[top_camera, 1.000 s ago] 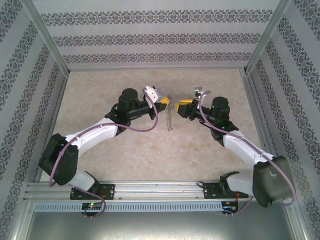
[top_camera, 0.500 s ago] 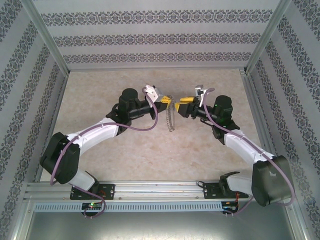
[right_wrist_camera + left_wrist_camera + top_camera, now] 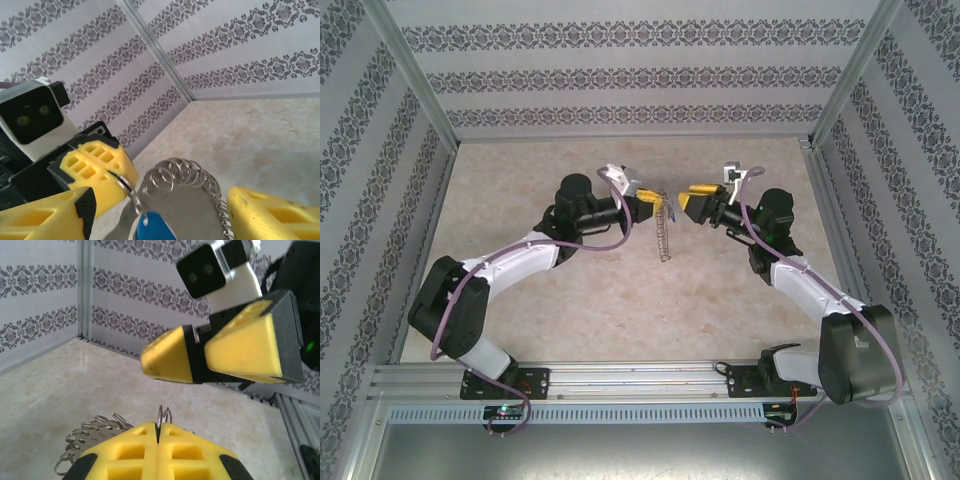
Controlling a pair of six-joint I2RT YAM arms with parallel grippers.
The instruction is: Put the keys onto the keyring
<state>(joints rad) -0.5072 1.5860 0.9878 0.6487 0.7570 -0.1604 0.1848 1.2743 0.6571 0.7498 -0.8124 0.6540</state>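
Observation:
My left gripper [image 3: 663, 206] is shut on one small split ring of the keyring [image 3: 192, 197], which shows in the left wrist view poking up between its yellow fingertips [image 3: 159, 426]. The keyring is a grey metal piece edged with several small rings; it hangs down from that grip [image 3: 663, 240]. The key's blue plastic head [image 3: 152, 229] dangles from the pinched ring, just under the left fingers [image 3: 95, 170]. My right gripper [image 3: 687, 200] faces the left one from a short gap to the right. It stands open [image 3: 160, 202] with the key and rings in front of its fingertips, untouched.
Patterned walls and metal corner posts [image 3: 820, 110] close in the beige tabletop [image 3: 620, 300] on three sides. Both arms meet above the table's middle. The right wrist's white camera block [image 3: 220, 270] sits close in front of the left gripper.
The right gripper has opened wider and drawn back a little to the right, away from the left gripper. The left gripper has stayed shut on the ring, in nearly the same place.

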